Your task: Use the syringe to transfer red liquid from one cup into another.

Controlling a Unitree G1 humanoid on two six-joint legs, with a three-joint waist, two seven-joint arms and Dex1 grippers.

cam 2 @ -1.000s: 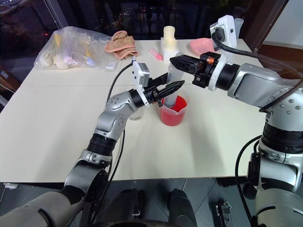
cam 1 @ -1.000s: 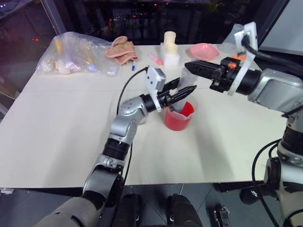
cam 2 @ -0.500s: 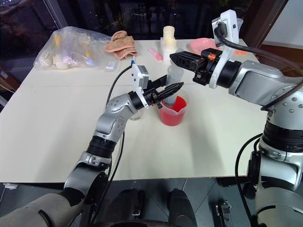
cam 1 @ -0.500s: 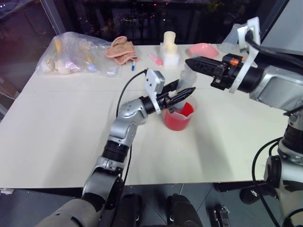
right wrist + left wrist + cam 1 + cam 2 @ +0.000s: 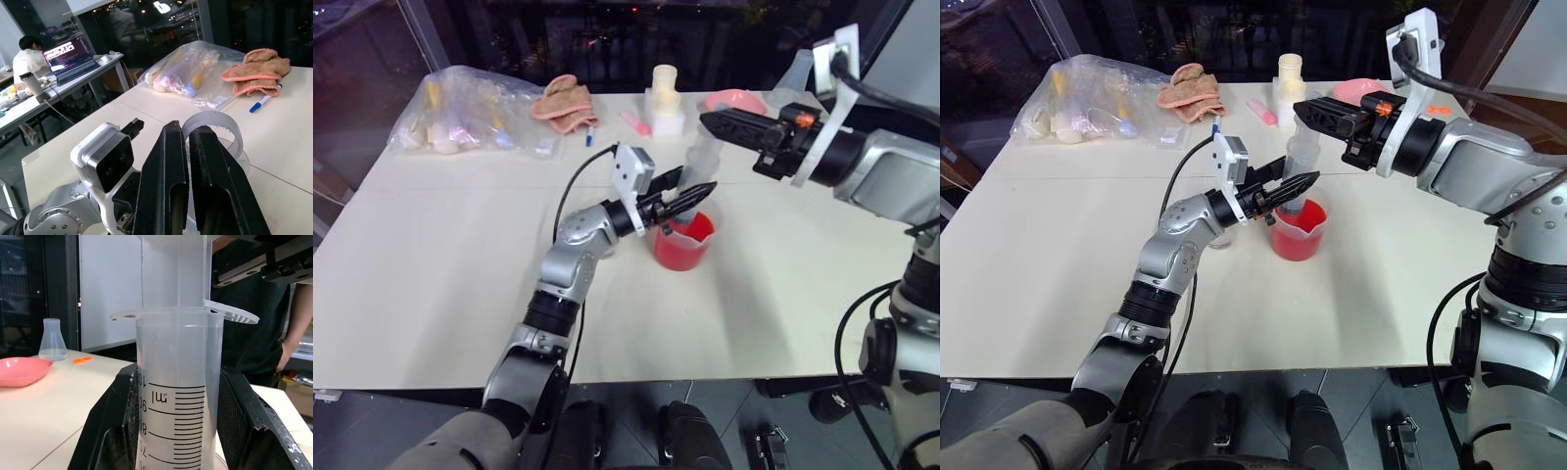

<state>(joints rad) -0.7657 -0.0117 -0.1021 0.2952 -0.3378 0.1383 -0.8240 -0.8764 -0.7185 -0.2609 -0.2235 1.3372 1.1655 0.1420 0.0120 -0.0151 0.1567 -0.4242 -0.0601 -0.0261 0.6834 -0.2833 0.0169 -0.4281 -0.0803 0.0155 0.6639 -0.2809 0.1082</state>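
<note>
The large clear plastic syringe (image 5: 173,382) with dark graduation marks stands upright, its nozzle end down inside the larger clear spouted beaker (image 5: 685,240) that holds the bright red liquid (image 5: 682,251). The left gripper (image 5: 690,192) is clamped on the barrel: in the left wrist view a black finger (image 5: 115,426) presses each side of the tube, just under the flat flange. The part of the barrel seen there looks empty and cloudy-clear, with no red in it. The right gripper (image 5: 1317,116) sits at the top of the plunger, its two fingers (image 5: 166,186) pressed nearly together, apparently pinching the plunger's round top disc (image 5: 215,128); how firm that hold is I cannot tell.

The step in hand looks like the draw: tip in the beaker, plunger already being pulled up. This move calls for a straight upward pull by the right arm while the left keeps the barrel steady and the nozzle submerged; a slanted pull could tip the light beaker.

A smaller clear straight-sided cup (image 5: 1220,235) seems to stand just behind the left forearm, mostly hidden. The tabletop (image 5: 431,264) is pale, matte and smooth. Farther back lie a crumpled clear plastic bag (image 5: 470,110), a soft pinkish cloth (image 5: 564,100), a shallow glossy pink dish (image 5: 734,102) and a clear conical flask (image 5: 52,340).
</note>
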